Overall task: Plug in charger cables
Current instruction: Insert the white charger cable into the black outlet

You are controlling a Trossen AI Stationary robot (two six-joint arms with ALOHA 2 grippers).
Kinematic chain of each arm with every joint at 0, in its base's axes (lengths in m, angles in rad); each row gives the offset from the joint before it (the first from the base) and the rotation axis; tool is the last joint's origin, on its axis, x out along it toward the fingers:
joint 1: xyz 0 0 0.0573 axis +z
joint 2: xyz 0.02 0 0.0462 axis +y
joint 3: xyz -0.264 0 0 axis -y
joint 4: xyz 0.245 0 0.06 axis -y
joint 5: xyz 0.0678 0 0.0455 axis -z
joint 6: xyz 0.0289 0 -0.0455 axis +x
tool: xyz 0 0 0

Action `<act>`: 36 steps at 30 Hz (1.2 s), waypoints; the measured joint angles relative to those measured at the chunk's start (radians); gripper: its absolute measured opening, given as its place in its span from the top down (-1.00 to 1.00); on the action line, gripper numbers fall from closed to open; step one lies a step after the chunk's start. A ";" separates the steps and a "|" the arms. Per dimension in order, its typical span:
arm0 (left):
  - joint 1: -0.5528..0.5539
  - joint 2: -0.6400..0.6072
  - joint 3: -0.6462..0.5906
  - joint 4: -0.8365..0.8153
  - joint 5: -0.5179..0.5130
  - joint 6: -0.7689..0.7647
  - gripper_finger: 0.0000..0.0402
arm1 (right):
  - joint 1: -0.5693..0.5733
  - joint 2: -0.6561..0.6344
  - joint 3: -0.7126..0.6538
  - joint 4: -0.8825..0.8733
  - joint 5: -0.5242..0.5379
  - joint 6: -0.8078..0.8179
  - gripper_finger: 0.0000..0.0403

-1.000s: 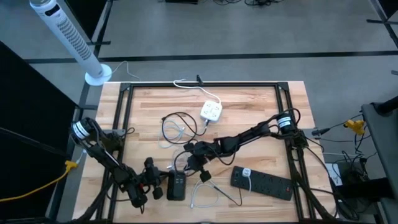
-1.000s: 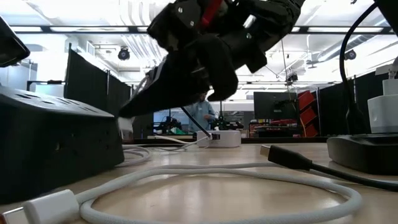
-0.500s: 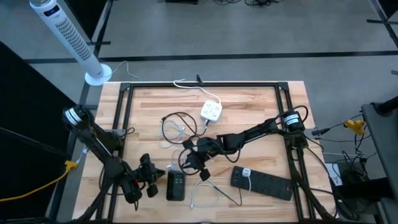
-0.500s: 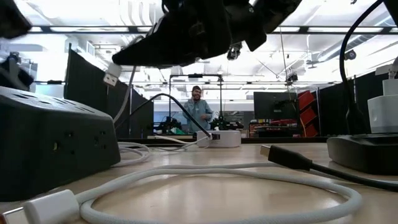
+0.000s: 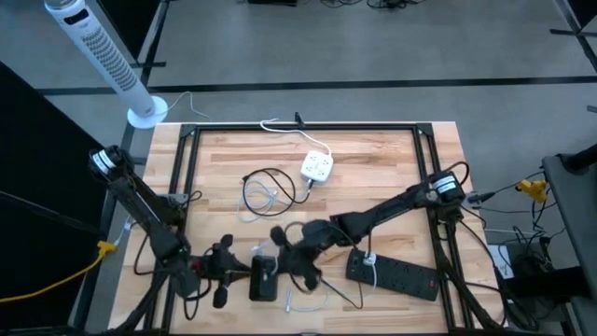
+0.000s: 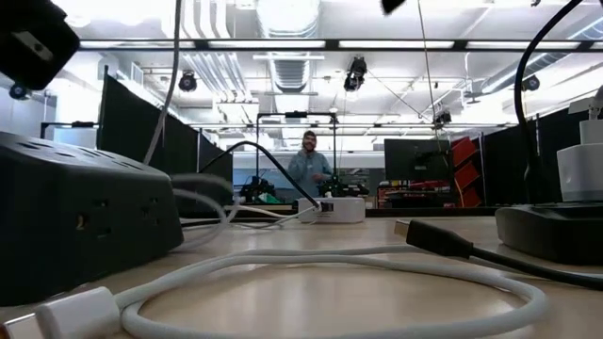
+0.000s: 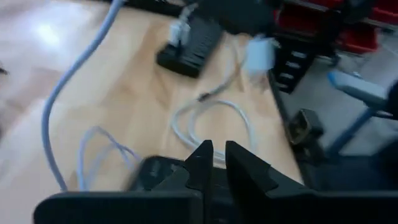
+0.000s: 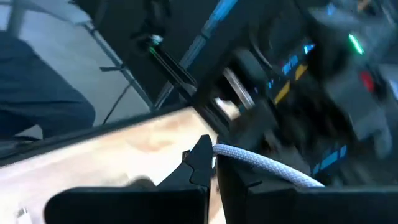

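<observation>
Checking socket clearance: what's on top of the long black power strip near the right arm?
On the long black power strip, a white plug sits at its left end, its white cable trailing off. The remaining sockets look free; the underside is hidden.

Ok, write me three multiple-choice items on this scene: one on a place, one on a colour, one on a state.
1. Where on the table is the socket cube?
A. Far side, near the middle
B. Near right corner
C. Under the left arm

2. What colour is the long power strip?
A. White
B. Black
C. Red

3. The right gripper is:
A. Open, empty
B. Shut on a white cable
C. Shut on the power strip

Key: 1 A, the high view shows it there; 2 B, it is dark throughout; 3 B, the right wrist view shows the cable leaving its closed fingers.
</observation>
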 joint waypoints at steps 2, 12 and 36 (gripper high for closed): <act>0.018 -0.002 0.000 0.023 0.080 -0.022 0.74 | 0.023 0.000 0.013 -0.003 -0.005 -0.068 1.00; 0.213 0.040 0.000 0.277 0.620 0.050 0.15 | 0.069 0.003 0.040 -0.009 -0.005 -0.347 1.00; 0.316 0.100 0.000 0.498 0.854 0.235 0.42 | 0.045 0.006 0.039 -0.050 -0.001 -0.400 1.00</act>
